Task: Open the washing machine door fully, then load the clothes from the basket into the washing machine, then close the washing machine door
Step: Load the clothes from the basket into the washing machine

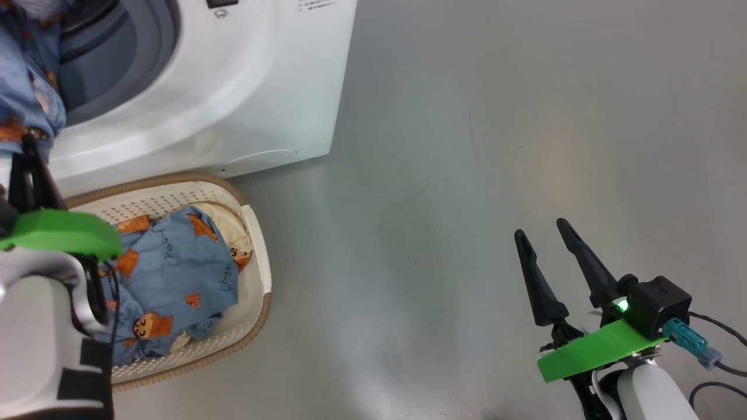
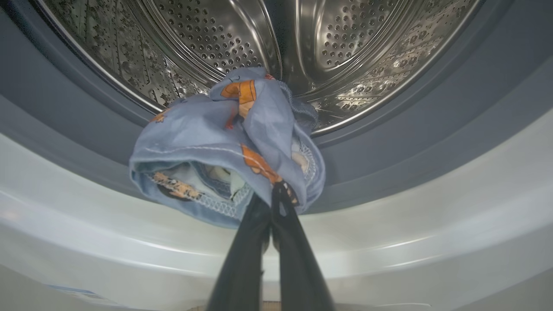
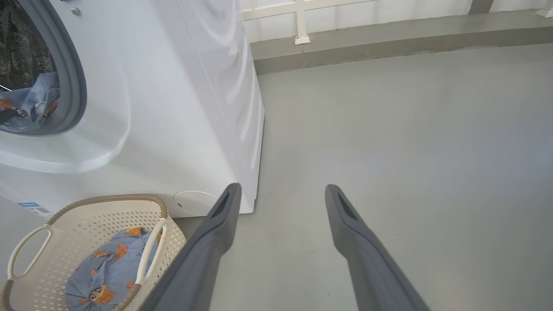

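Observation:
The white washing machine [image 1: 233, 87] stands with its mouth uncovered; its door is out of view. In the left wrist view my left gripper [image 2: 278, 190] is shut on a light blue bear-print garment [image 2: 207, 142]. The garment hangs bunched over the grey seal [image 2: 65, 108] in front of the steel drum [image 2: 345, 43]. From the head camera this garment [image 1: 23, 99] shows at the top left. More clothes [image 1: 175, 274] lie in the cream basket [image 1: 257, 280] on the floor below the machine. My right gripper [image 1: 541, 227] is open and holds nothing, far to the right over bare floor.
Grey floor [image 1: 496, 146] spreads to the right of the machine. In the right wrist view a low ledge with a white railing [image 3: 298, 21] runs along the far wall. The basket [image 3: 108, 199] sits close against the machine's front, near a round white cover [image 3: 192, 202].

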Tool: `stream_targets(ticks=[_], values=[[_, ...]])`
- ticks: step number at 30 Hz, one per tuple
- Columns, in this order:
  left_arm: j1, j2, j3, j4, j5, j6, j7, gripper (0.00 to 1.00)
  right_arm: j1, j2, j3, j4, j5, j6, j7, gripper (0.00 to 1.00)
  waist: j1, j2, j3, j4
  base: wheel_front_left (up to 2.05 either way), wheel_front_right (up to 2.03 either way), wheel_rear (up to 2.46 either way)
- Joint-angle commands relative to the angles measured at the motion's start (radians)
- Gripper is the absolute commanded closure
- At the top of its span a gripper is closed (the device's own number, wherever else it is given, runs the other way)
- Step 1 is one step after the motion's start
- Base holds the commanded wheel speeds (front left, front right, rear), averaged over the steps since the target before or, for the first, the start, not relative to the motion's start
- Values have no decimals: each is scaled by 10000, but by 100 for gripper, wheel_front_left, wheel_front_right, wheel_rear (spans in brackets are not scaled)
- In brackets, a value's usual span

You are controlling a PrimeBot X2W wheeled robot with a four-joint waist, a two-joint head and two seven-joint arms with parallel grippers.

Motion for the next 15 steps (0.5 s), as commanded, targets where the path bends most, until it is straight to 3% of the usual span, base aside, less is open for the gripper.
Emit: stream_targets(ticks=[1,15], values=[[-265,434,269,-144,104,-34,-63,100,34,-71,252,-208,-42,16,-48,0,0,0,4,-40,0,0,0],[-3357,1242,236,1543,350,168,-63,100,16,-6,603,-93,110,16,-48,0,0,0,380,-676,0,0,0]])
